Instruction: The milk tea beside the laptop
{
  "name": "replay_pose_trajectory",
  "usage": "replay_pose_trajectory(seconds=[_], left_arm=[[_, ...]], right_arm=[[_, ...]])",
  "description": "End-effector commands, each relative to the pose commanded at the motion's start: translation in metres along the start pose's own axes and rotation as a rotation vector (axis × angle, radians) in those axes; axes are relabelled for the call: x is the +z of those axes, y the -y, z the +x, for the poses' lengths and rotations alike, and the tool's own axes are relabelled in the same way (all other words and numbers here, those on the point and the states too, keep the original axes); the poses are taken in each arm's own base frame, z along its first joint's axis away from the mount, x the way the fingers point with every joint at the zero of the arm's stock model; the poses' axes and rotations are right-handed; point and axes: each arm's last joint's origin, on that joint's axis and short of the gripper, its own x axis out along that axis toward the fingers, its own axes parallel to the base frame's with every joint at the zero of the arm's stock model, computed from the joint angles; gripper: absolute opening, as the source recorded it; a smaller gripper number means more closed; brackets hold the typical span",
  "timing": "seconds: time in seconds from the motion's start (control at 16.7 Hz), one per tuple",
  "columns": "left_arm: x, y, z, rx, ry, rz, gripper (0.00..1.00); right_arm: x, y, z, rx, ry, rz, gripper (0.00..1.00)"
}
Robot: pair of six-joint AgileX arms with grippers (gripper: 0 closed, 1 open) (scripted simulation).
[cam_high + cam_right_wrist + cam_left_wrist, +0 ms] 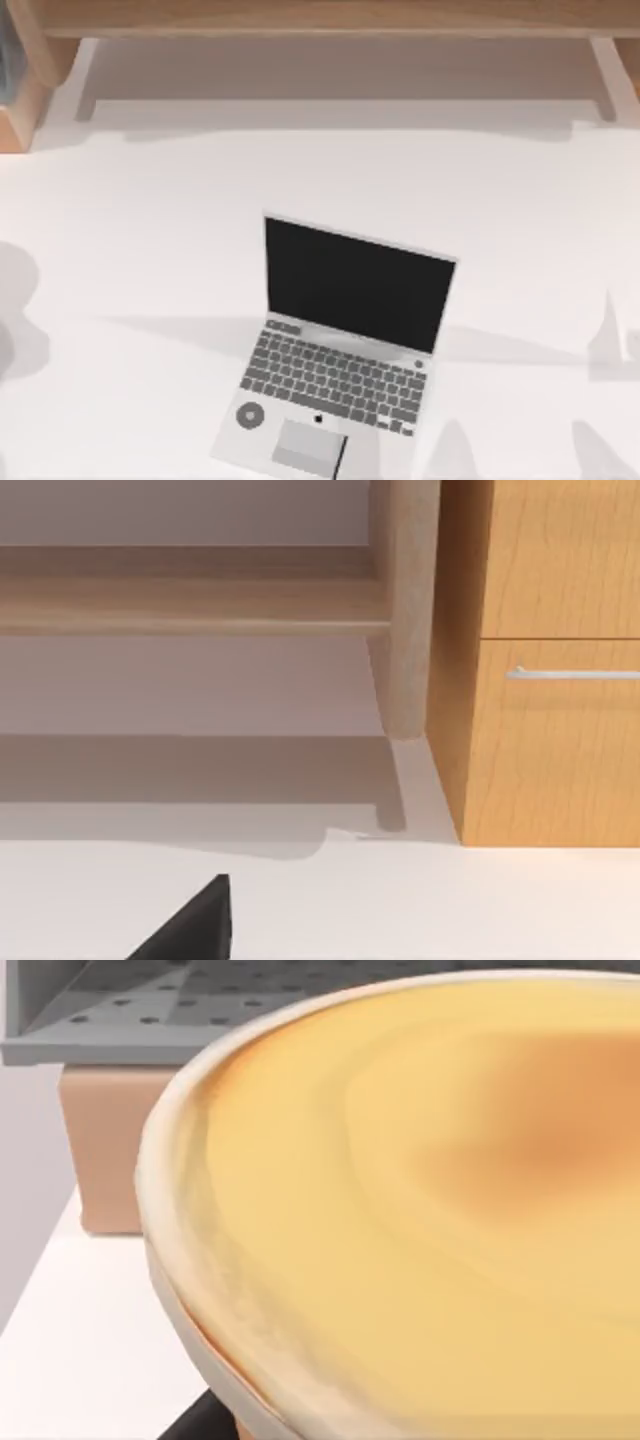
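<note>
White table (130, 300) bare on both sides of the open laptop (340, 350), upright screen blocking the middle, shelf (320, 20) closing the far edge

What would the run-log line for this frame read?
laptop: open on table | milk tea: close under left wrist camera, beside a wooden block | placement: not yet done

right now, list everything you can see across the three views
laptop: one, silver with black screen and grey keys, open, near the middle of the white table, toward its front edge
milk tea: one, creamy yellow-orange top with a pale rim, very close under the left wrist camera
shelf: one, light wood, along the table's far edge
drawer cabinet: one, wood with a silver handle, in the right wrist view
right arm's fingers: a dark tip low in the right wrist view
</note>
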Motion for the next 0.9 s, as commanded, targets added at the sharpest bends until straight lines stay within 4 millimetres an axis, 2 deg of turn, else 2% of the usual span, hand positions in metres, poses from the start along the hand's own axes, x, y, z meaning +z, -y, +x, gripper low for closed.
replay_pose_trajectory(seconds=[0.42, 0.72, 0.9], left_arm=[[-0.0003, -0.0001, -0.0004, 0.001, -0.001, 0.001, 0.00], [0.0094, 0.0001, -0.0024, 0.001, -0.001, 0.001, 0.00], [0.0084, 0.0004, -0.0025, 0.001, -0.004, 0.000, 0.00]], right_arm=[[0.0000, 0.0000, 0.0000, 0.000, 0.000, 0.000, 1.00], [0.0000, 0.0000, 0.0000, 0.000, 0.000, 0.000, 1.00], [0.0000, 0.0000, 0.0000, 0.000, 0.000, 0.000, 1.00]])
